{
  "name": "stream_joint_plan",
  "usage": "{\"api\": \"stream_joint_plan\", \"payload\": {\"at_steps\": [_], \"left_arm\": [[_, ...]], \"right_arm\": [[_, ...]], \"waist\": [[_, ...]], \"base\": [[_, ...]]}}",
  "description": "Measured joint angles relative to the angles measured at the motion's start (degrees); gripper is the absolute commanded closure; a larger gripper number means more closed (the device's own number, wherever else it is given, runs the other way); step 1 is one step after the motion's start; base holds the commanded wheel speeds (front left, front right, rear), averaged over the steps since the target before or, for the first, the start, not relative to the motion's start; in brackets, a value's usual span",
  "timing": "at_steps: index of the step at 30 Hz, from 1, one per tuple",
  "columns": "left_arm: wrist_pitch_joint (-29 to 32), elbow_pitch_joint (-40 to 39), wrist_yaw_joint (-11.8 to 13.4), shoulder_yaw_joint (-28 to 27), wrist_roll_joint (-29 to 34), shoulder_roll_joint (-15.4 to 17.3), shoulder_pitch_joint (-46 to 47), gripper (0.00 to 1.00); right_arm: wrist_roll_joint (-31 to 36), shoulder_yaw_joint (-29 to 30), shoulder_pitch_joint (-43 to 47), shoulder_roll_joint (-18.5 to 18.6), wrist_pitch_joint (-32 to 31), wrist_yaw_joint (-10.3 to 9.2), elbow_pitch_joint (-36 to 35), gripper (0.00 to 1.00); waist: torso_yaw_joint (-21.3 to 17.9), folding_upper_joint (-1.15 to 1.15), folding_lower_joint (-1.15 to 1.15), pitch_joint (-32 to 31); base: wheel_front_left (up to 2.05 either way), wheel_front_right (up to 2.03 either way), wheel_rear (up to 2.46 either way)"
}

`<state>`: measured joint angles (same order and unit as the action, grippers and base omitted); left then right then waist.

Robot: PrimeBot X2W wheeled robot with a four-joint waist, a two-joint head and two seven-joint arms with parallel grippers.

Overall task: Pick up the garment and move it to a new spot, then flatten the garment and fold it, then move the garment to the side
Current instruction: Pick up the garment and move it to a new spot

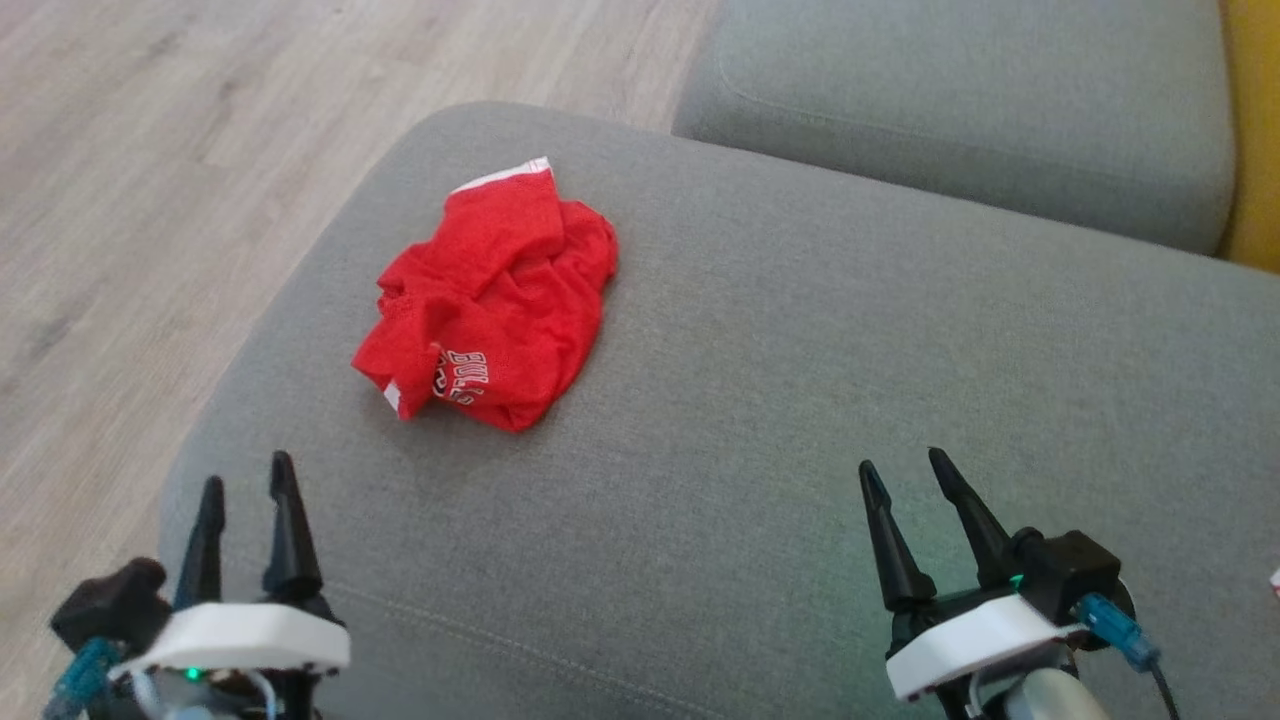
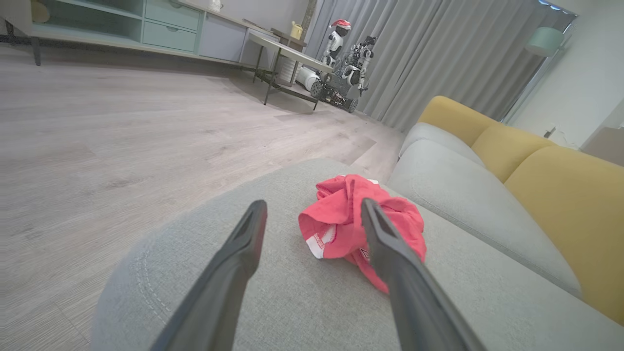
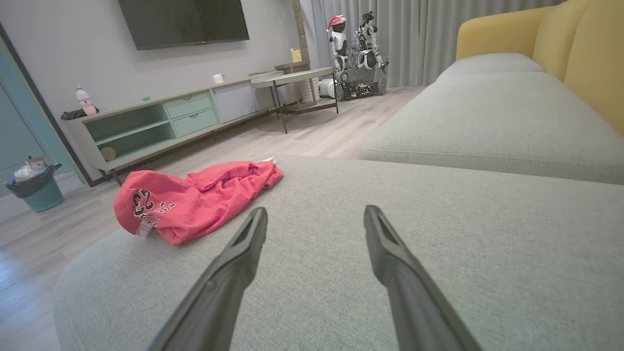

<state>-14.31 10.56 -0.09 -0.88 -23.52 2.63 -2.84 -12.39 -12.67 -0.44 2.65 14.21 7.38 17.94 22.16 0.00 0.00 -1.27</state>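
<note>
Garment first: lying crumpled in a red heap, showing white trim and some printed lettering, sitting on the big grey seat cushion toward its far left part, close to the rounded edge by the wood floor. Not touching either gripper. Left gripper: hovering over the near left corner of that cushion, holding its fingers spread wide, gripping nothing, pointing roughly toward the heap with bare fabric in between. Right gripper: hanging over the near right part of the same cushion, well apart from the heap, likewise splaying its fingers wide and clutching nothing. Moving outward: butting up against a second grey cushion on the far side, with yellow backrest running along the right. Way off across the room in the wrist views: standing by grey curtains, a small white robot, and sitting along the wall, a low cabinet.
</note>
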Motion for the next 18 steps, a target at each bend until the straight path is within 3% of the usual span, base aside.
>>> {"api": "stream_joint_plan", "payload": {"at_steps": [7, 18], "left_arm": [[-0.2, 6.6, -2.6, -2.9, 2.8, 0.4, 6.3, 0.0], [8.7, 23.8, -4.1, 1.7, 7.4, 7.2, 24.1, 0.0]], "right_arm": [[2.5, 2.1, -0.8, 0.0, -0.1, 0.0, -1.0, 0.0], [7.1, 6.5, -5.2, 0.1, -3.0, 0.0, -6.2, 0.0]], "waist": [[-2.0, 0.0, 0.0, 3.6], [-4.7, 0.0, 0.01, 12.0]], "base": [[0.0, 0.0, 0.0], [0.0, 0.0, 0.0]]}}
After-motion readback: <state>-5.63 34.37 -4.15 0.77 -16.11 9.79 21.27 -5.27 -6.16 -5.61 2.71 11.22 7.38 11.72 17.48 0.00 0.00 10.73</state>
